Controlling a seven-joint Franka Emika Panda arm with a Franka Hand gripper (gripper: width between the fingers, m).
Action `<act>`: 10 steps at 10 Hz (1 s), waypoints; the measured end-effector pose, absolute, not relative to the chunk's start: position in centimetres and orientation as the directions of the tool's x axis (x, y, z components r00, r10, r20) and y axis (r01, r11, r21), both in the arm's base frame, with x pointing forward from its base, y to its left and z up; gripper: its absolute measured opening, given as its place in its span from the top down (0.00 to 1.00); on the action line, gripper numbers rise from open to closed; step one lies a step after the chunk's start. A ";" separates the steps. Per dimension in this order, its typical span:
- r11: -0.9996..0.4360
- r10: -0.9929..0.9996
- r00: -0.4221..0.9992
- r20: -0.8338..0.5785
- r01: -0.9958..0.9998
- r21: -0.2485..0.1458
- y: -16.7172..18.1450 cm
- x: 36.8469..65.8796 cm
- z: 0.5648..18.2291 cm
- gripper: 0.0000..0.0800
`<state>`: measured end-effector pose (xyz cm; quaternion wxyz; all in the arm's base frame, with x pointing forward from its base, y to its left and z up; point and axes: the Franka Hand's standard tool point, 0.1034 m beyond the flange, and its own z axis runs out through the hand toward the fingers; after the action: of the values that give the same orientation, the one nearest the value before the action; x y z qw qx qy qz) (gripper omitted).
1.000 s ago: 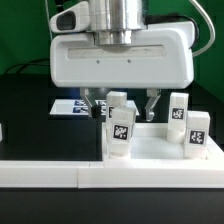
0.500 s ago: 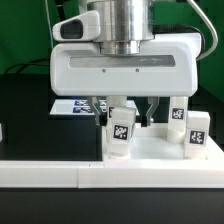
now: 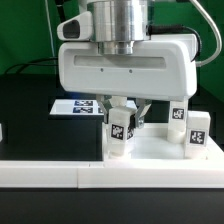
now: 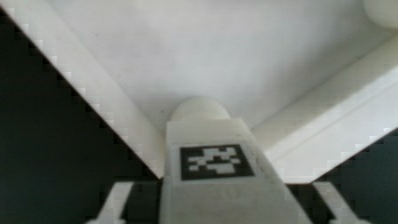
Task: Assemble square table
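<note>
A white block leg (image 3: 120,130) with a black-and-white tag stands upright on the white square table slab (image 3: 155,152). My gripper (image 3: 122,110) has come down over the leg's top, one finger on each side. In the wrist view the leg (image 4: 217,150) fills the space between the fingers (image 4: 121,202), with a black finger pad against it on each side. The jaws are closed on the leg. The slab's raised rim (image 4: 329,100) runs behind it. Two more tagged legs (image 3: 179,113) (image 3: 197,134) stand on the exterior view's right.
The marker board (image 3: 72,106) lies on the black table behind the gripper, toward the exterior view's left. A long white rail (image 3: 40,172) runs along the front. The gripper's wide white body (image 3: 125,68) hides what lies behind it.
The gripper has dropped lower over the leg and its fingers have drawn in from wide apart to close on it. The leg has turned with the gripper, and the other parts have not moved.
</note>
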<state>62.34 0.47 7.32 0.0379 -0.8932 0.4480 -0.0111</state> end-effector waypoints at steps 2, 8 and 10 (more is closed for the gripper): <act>-0.200 -0.977 0.203 -0.066 -0.979 -0.042 1.1 62.3 7.1 0.64; -0.136 -0.982 0.147 -0.119 -0.986 -0.092 0.5 62.4 6.9 0.31; -0.431 -0.895 0.442 -0.060 -0.891 -0.141 0.3 62.1 6.7 0.22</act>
<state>62.06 0.26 6.74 0.0758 -0.8458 0.5279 -0.0119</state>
